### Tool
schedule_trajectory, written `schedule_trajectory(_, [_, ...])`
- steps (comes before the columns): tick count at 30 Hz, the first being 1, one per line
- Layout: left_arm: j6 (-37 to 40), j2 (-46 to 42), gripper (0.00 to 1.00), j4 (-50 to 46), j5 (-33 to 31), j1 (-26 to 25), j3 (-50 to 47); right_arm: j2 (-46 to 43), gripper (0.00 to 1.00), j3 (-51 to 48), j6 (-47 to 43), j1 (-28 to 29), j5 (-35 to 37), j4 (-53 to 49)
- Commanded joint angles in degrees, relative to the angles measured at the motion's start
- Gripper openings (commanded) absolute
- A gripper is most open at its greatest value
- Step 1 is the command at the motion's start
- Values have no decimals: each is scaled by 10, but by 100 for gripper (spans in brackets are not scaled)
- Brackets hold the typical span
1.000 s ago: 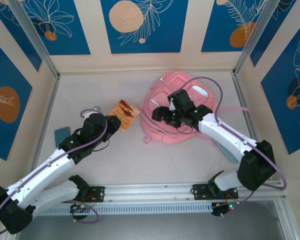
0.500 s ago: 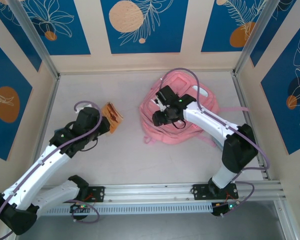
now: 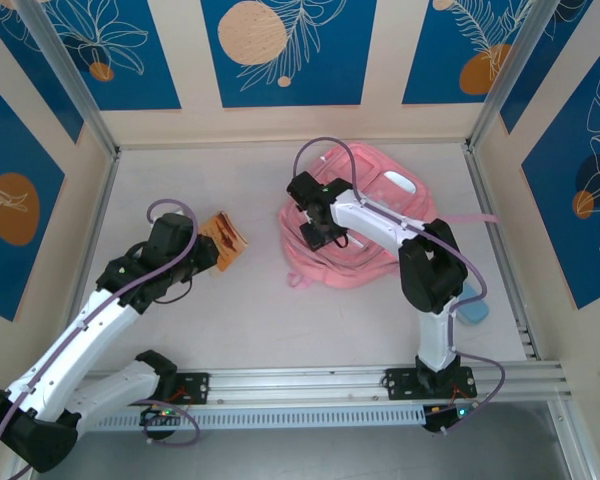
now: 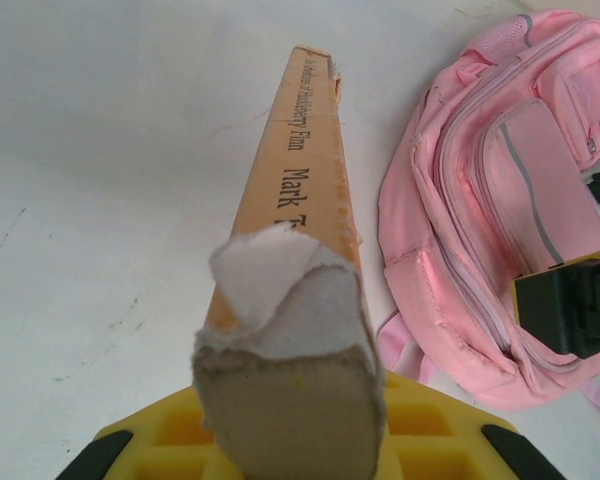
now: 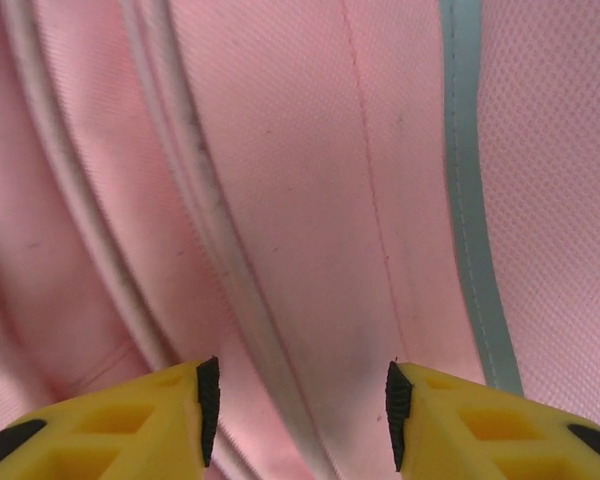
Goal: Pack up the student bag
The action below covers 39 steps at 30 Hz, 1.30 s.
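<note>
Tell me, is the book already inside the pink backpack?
No, the left gripper holds the book out above the table, apart from the backpack.

Light: bright, even, from overhead.
Shadows: soft and faint on the table [image 3: 260, 300].
Blur: the torn near end of the book [image 4: 298, 230], left wrist view.
Sharp: the student bag [image 5: 310, 200] weave, right wrist view.

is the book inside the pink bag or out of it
Out. The book is clamped in the left gripper above the table, left of the student bag and apart from it.
</note>
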Motion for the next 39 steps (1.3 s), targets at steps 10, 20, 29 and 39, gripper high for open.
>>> schedule_trajectory(10, [14,3,0,12,26,10,6,19,28,30,-32,1,107,-24])
schedule_trajectory(20, [30,2,0,49,72,10,-3,-94,0,62,19,9,138,0])
schedule_trajectory(29, [43,-20,0,116,146,10,-17,-138,0,119,59,6,36,-7])
schedule_trajectory(39, [-23,-15,0,193,228,10,-45,-161,0,148,115,-29,-101,0])
